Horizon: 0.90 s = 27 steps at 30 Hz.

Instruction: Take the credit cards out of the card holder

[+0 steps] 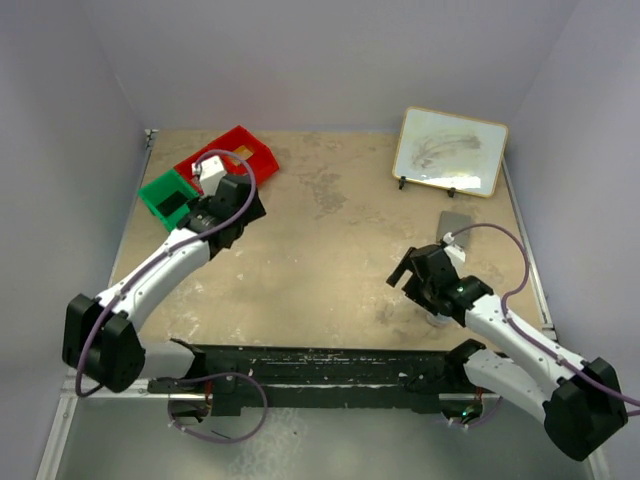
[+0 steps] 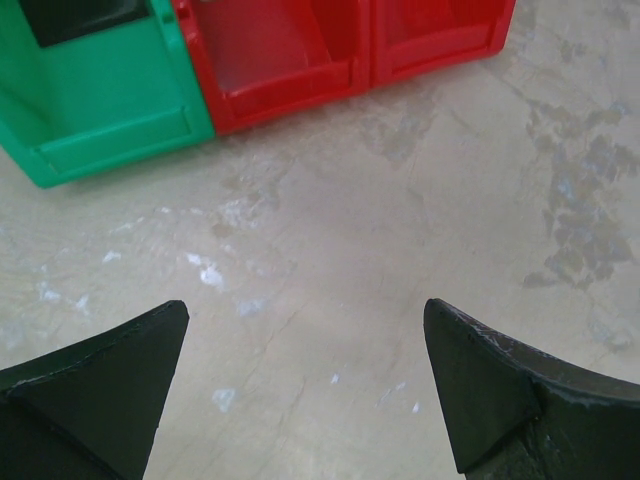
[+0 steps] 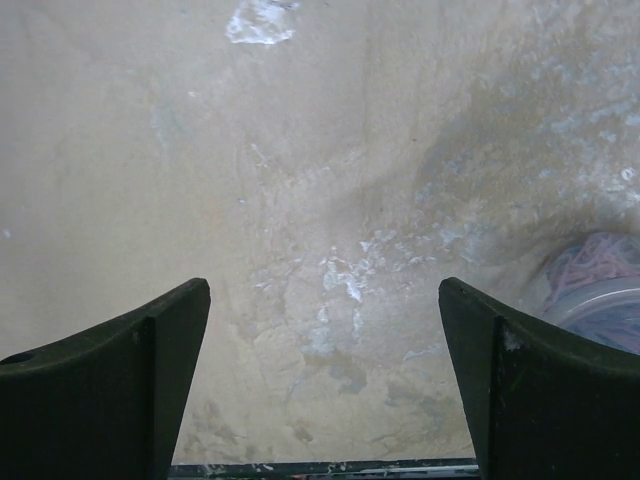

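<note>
The card holder lies flat on the worktop on the right side. It sits just in front of the whiteboard and just beyond the right arm's wrist, with nothing gripping it. From above it shows as a dull grey rectangle, and I cannot tell whether it is open or closed.

The right gripper points down at bare worktop. Its fingers are spread wide with nothing between them. A round clear tub sits just beside the right-hand finger, partly hidden by it.

The left gripper is well apart from the holder, across the worktop by the bins. Its fingers are also spread wide and grip nothing, with only stained worktop between them. Just ahead of it stand the green bin and the red bin, touching side by side with their front walls facing the fingers.

In the top view, what looks like a gold card lies in the red bin, too small to make out clearly.
</note>
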### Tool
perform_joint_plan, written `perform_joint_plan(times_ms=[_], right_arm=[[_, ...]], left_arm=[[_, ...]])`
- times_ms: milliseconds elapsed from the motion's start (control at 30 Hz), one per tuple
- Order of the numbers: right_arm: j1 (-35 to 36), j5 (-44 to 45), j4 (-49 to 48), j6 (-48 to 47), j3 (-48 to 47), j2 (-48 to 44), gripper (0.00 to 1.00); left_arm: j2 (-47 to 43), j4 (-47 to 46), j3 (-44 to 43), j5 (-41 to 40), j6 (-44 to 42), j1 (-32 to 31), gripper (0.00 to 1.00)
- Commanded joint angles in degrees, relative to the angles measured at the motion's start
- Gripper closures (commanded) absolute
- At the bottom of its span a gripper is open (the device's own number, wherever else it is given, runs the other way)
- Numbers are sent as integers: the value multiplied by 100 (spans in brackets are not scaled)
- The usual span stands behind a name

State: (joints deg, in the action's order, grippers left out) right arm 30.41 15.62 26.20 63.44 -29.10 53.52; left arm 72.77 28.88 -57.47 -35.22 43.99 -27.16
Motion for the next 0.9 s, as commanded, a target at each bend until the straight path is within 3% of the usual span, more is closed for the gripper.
perform_joint_plan(times_ms=[0,200,367,700,867], right_arm=[[-2,-74,-422,-679,-252,-304,1],[-4,-261,-603,-1399,-848,-105,2],[-2,-348,-371,-1615,-1105,4,2],[-8,-512,-45,-1676,-962,-511,1],[-3,-488,-29,-1812,-1120,-480,1]], left_arm=[[790,-733,-741,205,99,535,1],[2275,-1121,-1912,70,76,806,10],[3406,-915,-2989,153,69,1004,23],[4418,-648,-3941,-250,-62,1202,27],[4778,-677,-4264,-29,-248,1321,29]])
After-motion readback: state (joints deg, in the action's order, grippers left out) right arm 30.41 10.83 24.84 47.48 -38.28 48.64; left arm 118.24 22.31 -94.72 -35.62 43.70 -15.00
